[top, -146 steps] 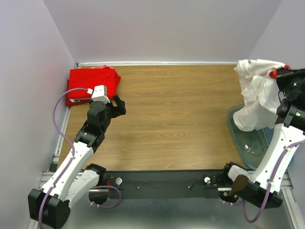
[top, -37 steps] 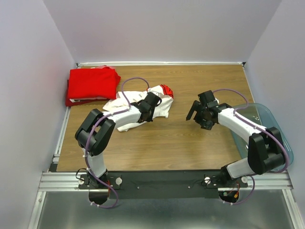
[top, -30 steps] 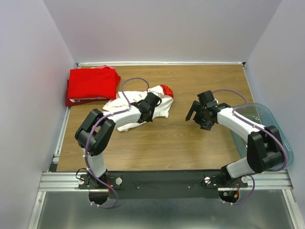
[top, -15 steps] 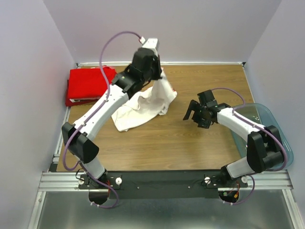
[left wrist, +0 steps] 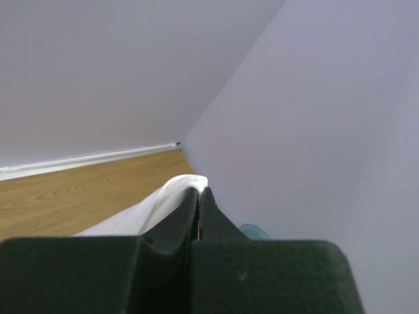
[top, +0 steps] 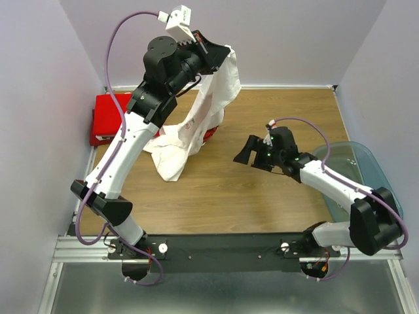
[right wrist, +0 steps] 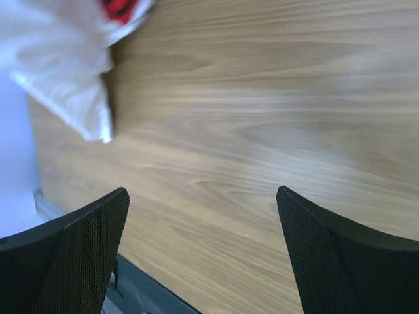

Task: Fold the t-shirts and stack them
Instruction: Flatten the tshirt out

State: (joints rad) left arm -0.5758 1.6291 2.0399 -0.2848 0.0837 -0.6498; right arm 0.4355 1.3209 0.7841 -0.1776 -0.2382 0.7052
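While pinching the white t-shirt [top: 216, 91] high in the clamped left gripper [top: 219, 53], hanging lengthwise, reach leftward with the spread-fingered right gripper [top: 249, 152] for its trailing hem.

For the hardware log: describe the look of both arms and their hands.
Left arm and right arm: white link shells, black joints, each with a looping lilac cable. Left hand and right hand are black; finger pads finely mesh-textured.
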